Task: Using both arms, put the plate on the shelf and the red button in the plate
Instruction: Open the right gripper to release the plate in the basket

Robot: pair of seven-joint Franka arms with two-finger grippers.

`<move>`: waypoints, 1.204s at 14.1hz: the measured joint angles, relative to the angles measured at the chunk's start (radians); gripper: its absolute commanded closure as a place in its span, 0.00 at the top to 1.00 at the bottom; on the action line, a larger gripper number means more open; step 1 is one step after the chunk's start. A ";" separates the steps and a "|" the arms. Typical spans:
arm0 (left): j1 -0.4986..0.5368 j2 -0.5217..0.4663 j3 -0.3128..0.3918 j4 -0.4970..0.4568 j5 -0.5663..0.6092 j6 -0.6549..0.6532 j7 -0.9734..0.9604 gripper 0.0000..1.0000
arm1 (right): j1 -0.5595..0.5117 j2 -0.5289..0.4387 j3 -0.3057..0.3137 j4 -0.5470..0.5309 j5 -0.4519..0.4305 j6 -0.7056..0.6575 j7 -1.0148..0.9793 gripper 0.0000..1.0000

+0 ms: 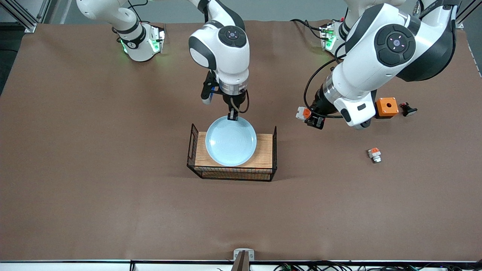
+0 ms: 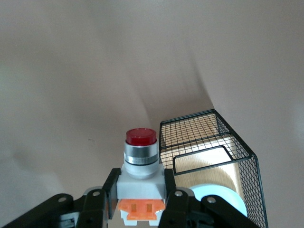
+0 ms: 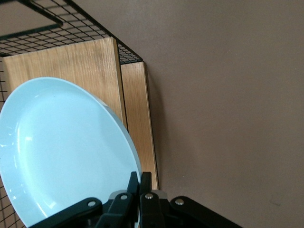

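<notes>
The pale blue plate point(image 1: 231, 141) lies over the wooden top of the wire rack point(image 1: 266, 150) in the middle of the table. My right gripper point(image 1: 233, 116) is shut on the plate's rim at the edge toward the robots' bases. In the right wrist view the plate point(image 3: 66, 147) looks slightly tilted in the right gripper point(image 3: 140, 183). My left gripper point(image 1: 308, 116) hangs over bare table beside the rack, toward the left arm's end. It is shut on the red button point(image 1: 302, 112). In the left wrist view, the left gripper point(image 2: 141, 190) clamps the red button's point(image 2: 141, 166) white body, with the red cap pointing away.
An orange square box with a hole point(image 1: 386, 107) and a small black part point(image 1: 408, 109) sit toward the left arm's end. A white-and-orange part point(image 1: 374, 154) lies nearer the front camera than the box. In the left wrist view the rack point(image 2: 209, 137) stands close to the held button.
</notes>
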 measured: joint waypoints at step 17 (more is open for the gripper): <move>-0.040 0.062 -0.004 -0.004 0.011 0.042 -0.062 0.30 | 0.000 0.049 -0.004 0.026 -0.024 0.016 0.010 1.00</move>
